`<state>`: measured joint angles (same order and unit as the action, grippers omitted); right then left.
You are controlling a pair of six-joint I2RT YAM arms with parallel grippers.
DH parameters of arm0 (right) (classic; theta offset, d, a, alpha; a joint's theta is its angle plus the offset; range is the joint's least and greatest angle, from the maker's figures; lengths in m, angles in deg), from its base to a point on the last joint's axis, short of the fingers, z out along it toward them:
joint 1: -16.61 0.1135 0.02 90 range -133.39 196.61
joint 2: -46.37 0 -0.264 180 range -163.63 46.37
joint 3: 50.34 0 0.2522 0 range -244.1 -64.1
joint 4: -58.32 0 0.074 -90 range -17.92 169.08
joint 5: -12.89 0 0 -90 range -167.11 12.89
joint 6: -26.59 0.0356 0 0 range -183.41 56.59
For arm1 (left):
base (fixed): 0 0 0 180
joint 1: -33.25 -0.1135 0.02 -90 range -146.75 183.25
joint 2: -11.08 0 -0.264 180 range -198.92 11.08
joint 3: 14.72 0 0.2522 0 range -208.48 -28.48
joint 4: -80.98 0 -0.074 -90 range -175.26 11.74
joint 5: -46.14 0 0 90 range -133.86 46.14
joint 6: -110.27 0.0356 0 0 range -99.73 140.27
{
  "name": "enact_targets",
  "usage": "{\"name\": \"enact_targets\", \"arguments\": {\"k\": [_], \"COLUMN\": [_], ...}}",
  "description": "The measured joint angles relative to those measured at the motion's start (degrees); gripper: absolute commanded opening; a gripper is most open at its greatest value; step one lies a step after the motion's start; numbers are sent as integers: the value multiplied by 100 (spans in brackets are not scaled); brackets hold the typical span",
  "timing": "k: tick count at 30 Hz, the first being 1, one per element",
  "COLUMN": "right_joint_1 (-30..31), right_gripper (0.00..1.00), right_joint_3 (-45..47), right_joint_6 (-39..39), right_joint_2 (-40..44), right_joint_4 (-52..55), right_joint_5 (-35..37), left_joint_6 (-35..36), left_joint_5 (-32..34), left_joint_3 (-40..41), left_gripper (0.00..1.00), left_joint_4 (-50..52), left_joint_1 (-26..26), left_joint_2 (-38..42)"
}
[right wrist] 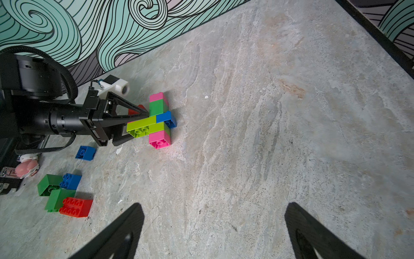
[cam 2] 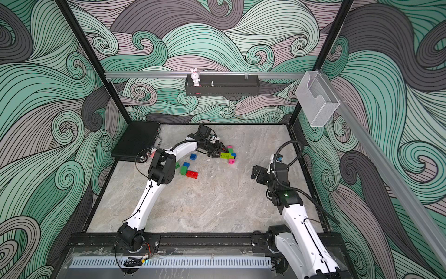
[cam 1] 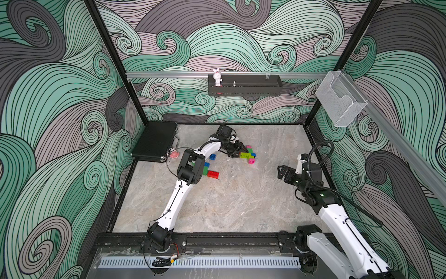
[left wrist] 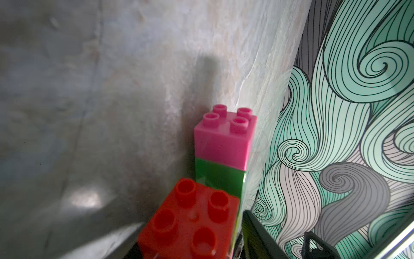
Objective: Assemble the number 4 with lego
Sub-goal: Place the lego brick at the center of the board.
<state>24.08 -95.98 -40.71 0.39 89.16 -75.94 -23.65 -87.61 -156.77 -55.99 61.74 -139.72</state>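
The lego [cam 1: 245, 154] is light, stiff and slick (stud joints may pop), so pinch across flat sides. The left gripper [cam 1: 239, 152] straddles its 9 o'clock end, grip unclear; the right gripper [right wrist: 214, 205] is spread, empty.

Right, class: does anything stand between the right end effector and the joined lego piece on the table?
Nothing visible does. Only bare table lies between the right end effector and the joined lego piece. The left end effector is at the piece's opposite side, out of that path.
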Motion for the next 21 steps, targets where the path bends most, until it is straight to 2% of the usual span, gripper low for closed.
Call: {"name": "enact_targets", "arguments": {"k": [7,10,15,16,21], "right_joint_1": [-4,-4,-4,-4,2], "right_gripper": [99,99,99,97,95], "right_joint_3": [-273,-455,-426,-402,-365], "right_joint_6": [74,92,31,35,173], "right_joint_2": [-422,-691,-831,-848,-1130], "right_joint_4": [476,568,317,216,-208], "right_joint_5": [151,68,-529,-649,-1211], "left_joint_6": [376,601,1110,1217,1746], "left_joint_5": [813,1239,2406,2695,4269], "left_joint_3": [96,378,1523,1766,2702], "left_gripper": [68,79,91,98,99], "left_joint_4": [459,629,758,752,634], "left_joint_1": [2,2,2,2,2], "left_joint_2": [297,579,1648,1912,3145]}}
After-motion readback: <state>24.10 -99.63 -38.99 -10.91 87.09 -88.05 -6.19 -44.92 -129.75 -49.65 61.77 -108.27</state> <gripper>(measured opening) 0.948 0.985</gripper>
